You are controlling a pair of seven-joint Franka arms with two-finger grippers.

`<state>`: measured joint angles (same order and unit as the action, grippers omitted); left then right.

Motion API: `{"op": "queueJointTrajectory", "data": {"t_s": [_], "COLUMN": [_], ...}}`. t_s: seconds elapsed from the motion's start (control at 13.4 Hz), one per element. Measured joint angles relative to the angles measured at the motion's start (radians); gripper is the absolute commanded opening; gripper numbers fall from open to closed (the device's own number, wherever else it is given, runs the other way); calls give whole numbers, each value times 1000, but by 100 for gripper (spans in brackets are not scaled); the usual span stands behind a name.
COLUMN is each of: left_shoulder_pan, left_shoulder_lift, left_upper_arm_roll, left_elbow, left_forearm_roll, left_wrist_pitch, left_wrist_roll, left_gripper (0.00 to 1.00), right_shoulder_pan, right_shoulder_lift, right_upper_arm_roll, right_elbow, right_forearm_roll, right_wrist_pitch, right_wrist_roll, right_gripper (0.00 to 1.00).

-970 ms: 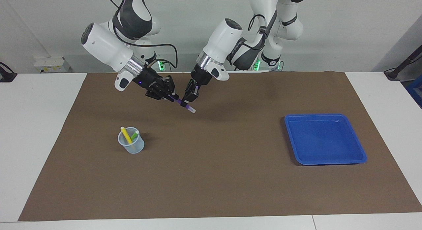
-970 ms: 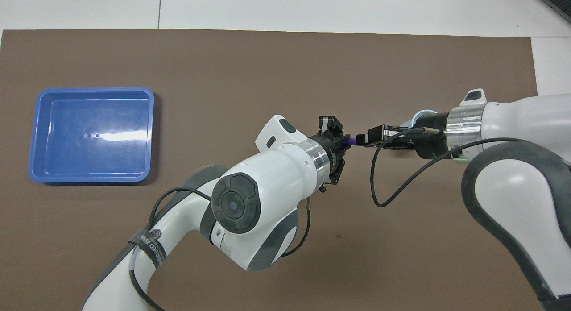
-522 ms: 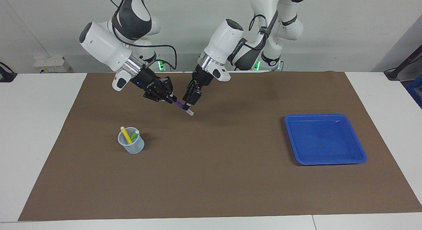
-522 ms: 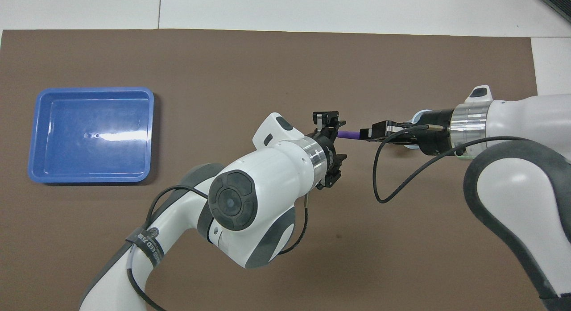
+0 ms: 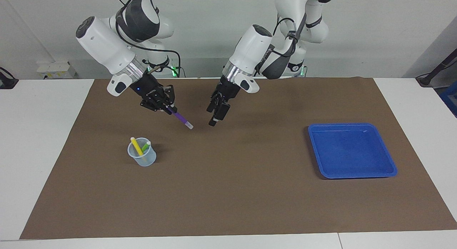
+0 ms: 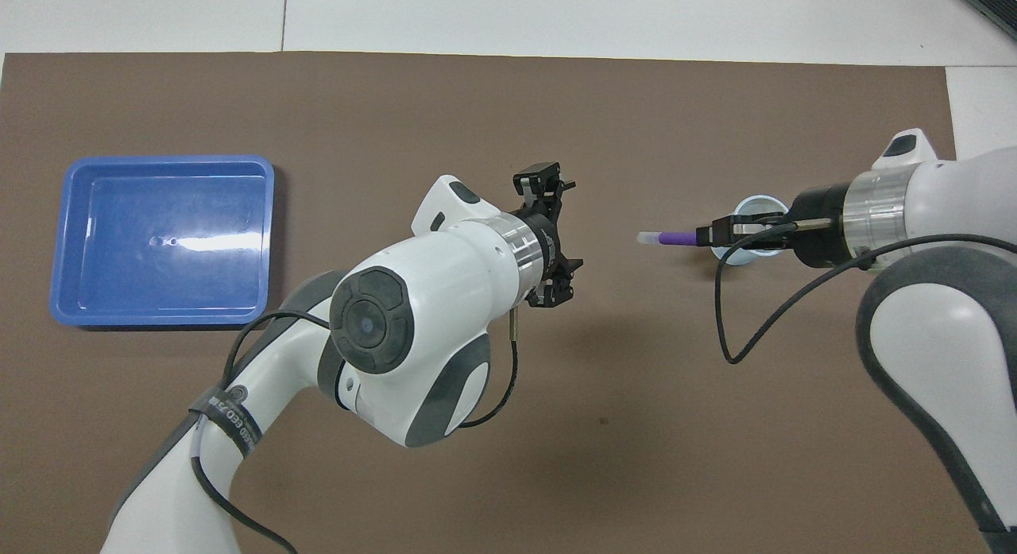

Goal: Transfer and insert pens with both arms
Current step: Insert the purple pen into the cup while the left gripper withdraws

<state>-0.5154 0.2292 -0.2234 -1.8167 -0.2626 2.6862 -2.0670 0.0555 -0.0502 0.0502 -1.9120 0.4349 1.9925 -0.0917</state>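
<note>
1. Right gripper [image 5: 165,106] is up in the air over the brown mat [image 5: 228,206] toward the right arm's end of the worktop; its fingers are clamped on the dark end of the purple pen [image 5: 181,118], which slants down with its pale cap end lowest and free
2. Left gripper [image 5: 217,117] hangs over the mat near the middle, well apart from the purple pen; its fingers stand apart and hold nothing
3. Clear cup [image 5: 142,157] stands on the mat toward the right arm's end, farther from the robots than the right gripper; yellow pen [image 5: 136,146] and green pen [image 5: 145,147] lean inside it, ends poking above the rim
4. Blue tray [image 5: 351,172] sits toward the left arm's end; no pen shows in it
5. Step in hand, as I judge it: the purple pen is in the right gripper alone, so the transfer looks done and the insertion is pending; two of three pens are in the cup
6. Next move calls for carrying the pen over the cup mouth, tipping it steeper so the cap end clears the rim and the two leaning pens, then lowering before the fingers part
7. Risk: a slanted entry could nudge the light cup or catch on the yellow pen
</note>
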Motion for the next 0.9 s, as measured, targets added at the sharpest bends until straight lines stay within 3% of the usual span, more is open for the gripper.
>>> {"op": "queueJointTrajectory", "data": {"t_s": [0.45,0.67,0.9], "left_shoulder_pan": [86,170,276], "left_shoulder_lift": [0,-2,-9], "left_upper_arm_roll": [3,5,7], "left_elbow": [0,0,1], "left_forearm_roll": [0,0,0], "left_wrist_pitch": [-49,-109,-200], "left_wrist_roll": [94,188,335], "left_gripper": [100,100,100], "right_shoulder_pan": [-72,-73,-76], "right_shoulder_lift": [12,52,124], "right_upper_arm_roll": [-2,-1,-2], "right_elbow": [42,47,92], "right_forearm_roll": [-323,-431,-461], "right_wrist_pitch": [-40,15,47], "right_wrist_roll": [-163,-222,-255], "right_gripper": [0,0,0]}}
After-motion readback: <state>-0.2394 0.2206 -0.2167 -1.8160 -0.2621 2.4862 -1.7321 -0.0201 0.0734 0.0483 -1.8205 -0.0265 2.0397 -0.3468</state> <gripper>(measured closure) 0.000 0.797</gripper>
